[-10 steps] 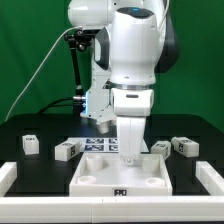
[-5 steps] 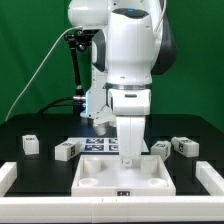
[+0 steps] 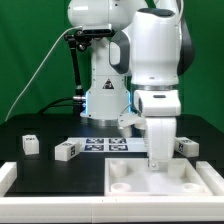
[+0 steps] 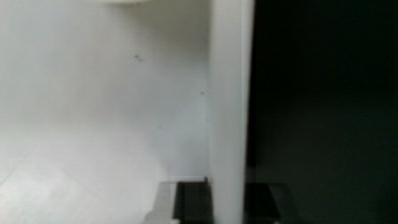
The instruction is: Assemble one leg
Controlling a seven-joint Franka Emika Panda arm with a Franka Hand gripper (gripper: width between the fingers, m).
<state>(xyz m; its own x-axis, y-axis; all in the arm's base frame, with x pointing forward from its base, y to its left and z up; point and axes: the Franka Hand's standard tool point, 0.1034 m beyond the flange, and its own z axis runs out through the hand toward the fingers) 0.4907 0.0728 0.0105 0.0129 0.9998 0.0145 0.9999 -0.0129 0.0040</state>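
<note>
A large flat white tray-like board with a raised rim lies at the front, toward the exterior view's right. My gripper points straight down and is shut on the board's far rim. In the wrist view the rim runs between my two dark fingers, and the gripper is closed on it. Small white tagged legs lie on the black table: one at the far left, one beside it, and one at the right, partly behind my arm.
The marker board lies flat behind the tray-like board, near the robot base. A white wall edge stands at the front left of the black table.
My arm has moved to the exterior view's right, and the tray-like board held by its rim has slid right with it. The loose legs on the left have not moved.
</note>
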